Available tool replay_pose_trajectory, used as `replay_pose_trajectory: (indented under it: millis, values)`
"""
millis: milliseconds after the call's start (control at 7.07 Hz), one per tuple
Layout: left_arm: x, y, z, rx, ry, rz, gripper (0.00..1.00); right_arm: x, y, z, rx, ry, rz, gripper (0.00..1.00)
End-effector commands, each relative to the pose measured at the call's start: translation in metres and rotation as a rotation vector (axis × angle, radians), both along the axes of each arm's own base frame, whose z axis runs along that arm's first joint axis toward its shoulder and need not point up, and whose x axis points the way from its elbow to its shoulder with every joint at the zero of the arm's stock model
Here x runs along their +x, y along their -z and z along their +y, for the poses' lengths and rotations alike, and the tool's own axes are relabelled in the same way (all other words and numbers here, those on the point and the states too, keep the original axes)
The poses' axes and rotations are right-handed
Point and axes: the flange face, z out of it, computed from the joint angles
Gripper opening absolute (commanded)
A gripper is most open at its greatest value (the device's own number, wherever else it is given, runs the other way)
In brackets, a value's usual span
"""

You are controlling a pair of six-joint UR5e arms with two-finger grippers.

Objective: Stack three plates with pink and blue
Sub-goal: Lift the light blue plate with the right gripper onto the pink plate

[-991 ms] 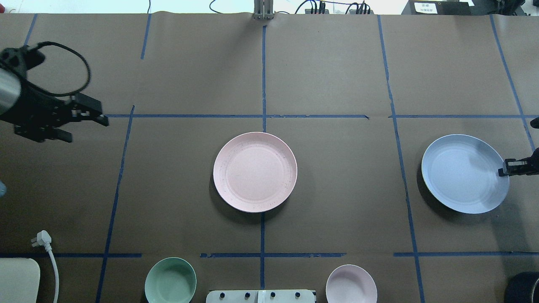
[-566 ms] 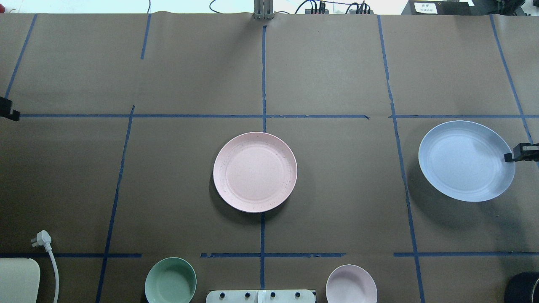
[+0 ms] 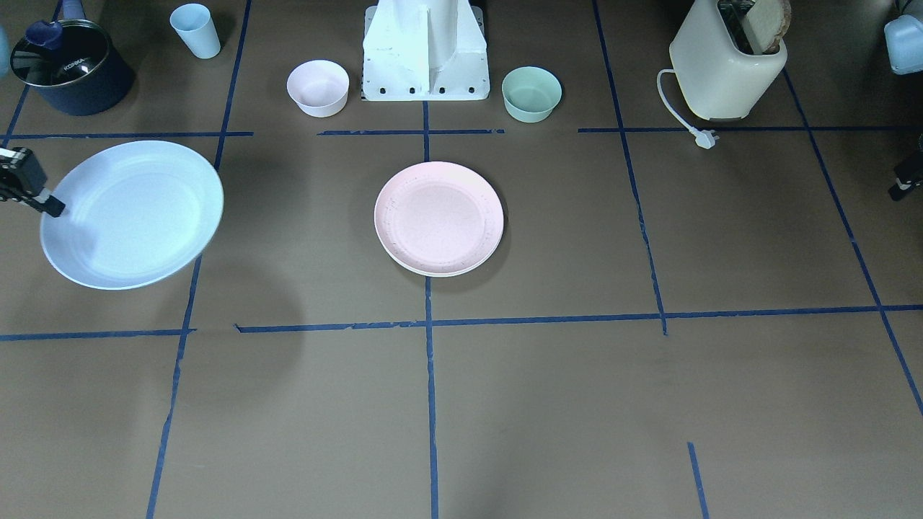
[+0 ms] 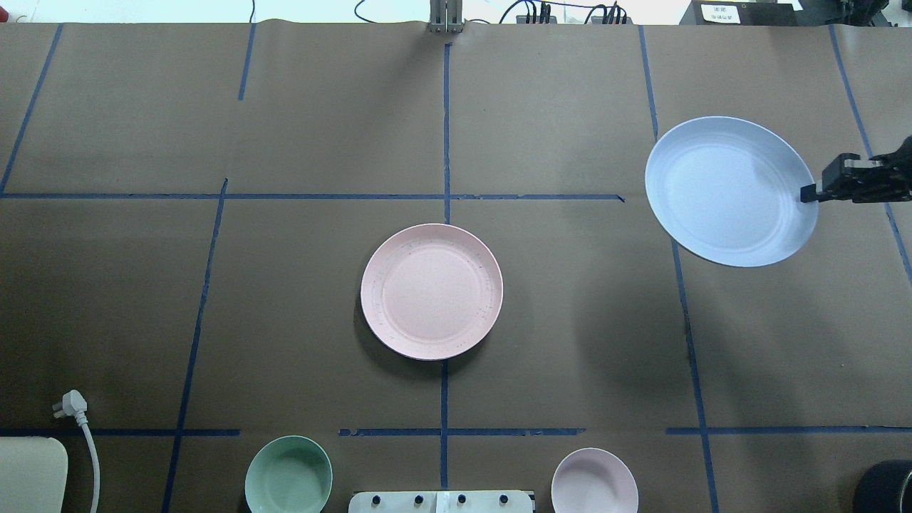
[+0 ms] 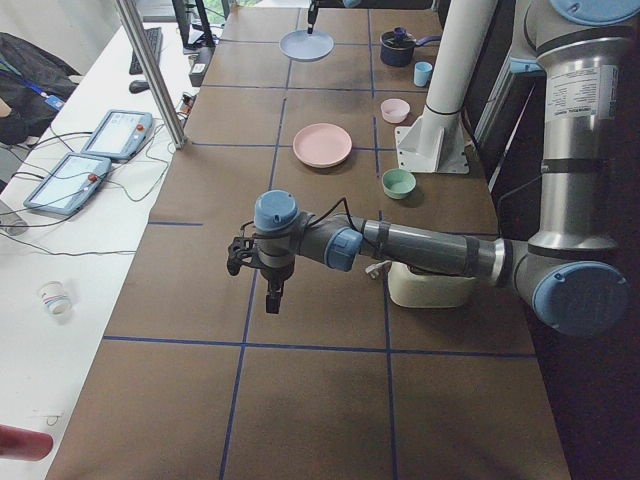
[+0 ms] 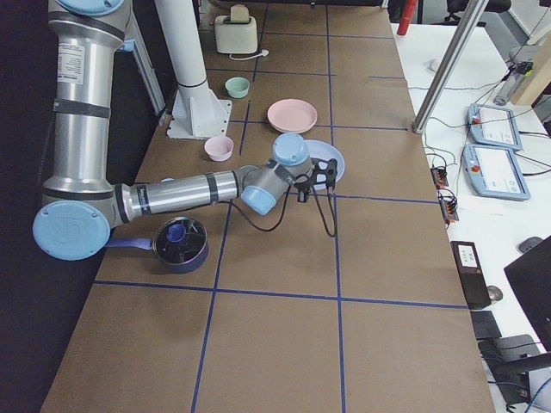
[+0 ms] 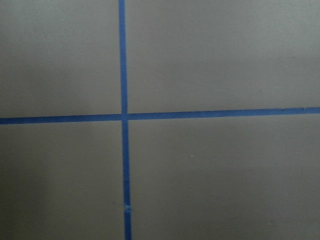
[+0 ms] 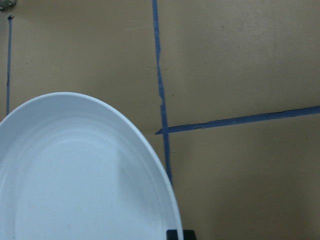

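Blue plate (image 4: 727, 189) is off the desk (image 4: 214, 320), up in the air and tilted. It hangs well to the robot's right of the pink plate (image 4: 431, 291) and somewhat farther from the base. Its shadow falls on the brown paper apart from it. Right jaws are pinched tight on its rim, on the edge that faces away from the pink plate. My right wrist view shows the plate's inside filling the lower left, with a dark fingertip (image 8: 181, 235) at the rim.

Pink plate lies flat at the desk's middle, across one of the blue tape lines (image 4: 445, 142). In the front view I note only its own pale rim at its near edge, so pink sits on the brown paper.

Left jaws: far out to the robot's left of the pink plate, pointing down over a tape crossing, touching nothing. Whether they stand parted or closed I cannot tell.

Also noted: mint bowl (image 4: 288, 474) and small pink bowl (image 4: 595, 481), on the base side of the pink plate, one on either side.
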Motion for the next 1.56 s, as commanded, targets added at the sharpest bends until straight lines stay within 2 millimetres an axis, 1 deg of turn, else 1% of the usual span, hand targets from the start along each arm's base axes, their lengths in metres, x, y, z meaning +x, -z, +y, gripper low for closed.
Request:
replay_pose_trajectory:
  millis: [0,142,283,425,566,708,849,991,1132,1274,1415]
  values:
    - [-0.015,-0.01,0.006,-0.005,-0.031,0.045,1.0,-0.077,0.107,-0.012,0.016,0.054,0.042,0.0]
    - [-0.029,-0.023,0.019,0.01,-0.046,0.036,1.0,-0.13,0.147,-0.005,-0.004,0.046,0.064,0.0]
    - [-0.036,-0.025,0.021,0.019,-0.046,0.034,1.0,-0.174,0.171,0.011,-0.012,0.027,0.063,0.0]
    - [-0.037,-0.026,0.022,0.017,-0.044,0.033,1.0,-0.232,0.177,0.045,0.001,0.042,0.086,0.0]
    - [-0.037,-0.031,0.022,0.009,-0.044,0.033,1.0,-0.269,0.188,0.065,0.016,0.028,0.094,0.0]
    - [-0.037,-0.033,0.022,0.004,-0.044,0.033,1.0,-0.306,0.188,0.081,0.006,0.044,0.109,0.0]
    - [-0.037,-0.035,0.022,0.0,-0.044,0.032,1.0,-0.338,0.197,0.073,0.012,0.039,0.123,0.0]
    - [-0.037,-0.035,0.022,0.0,-0.044,0.032,1.0,-0.347,0.203,0.067,0.014,0.035,0.126,0.01]
    - [-0.037,-0.038,0.023,-0.005,-0.044,0.033,1.0,-0.348,0.201,0.068,0.014,0.034,0.129,0.02]
    - [-0.037,-0.04,0.022,-0.007,-0.045,0.033,1.0,-0.348,0.201,0.068,0.016,0.035,0.128,0.07]
    - [-0.037,-0.04,0.023,-0.005,-0.045,0.033,1.0,-0.349,0.202,0.068,0.016,0.036,0.128,0.73]
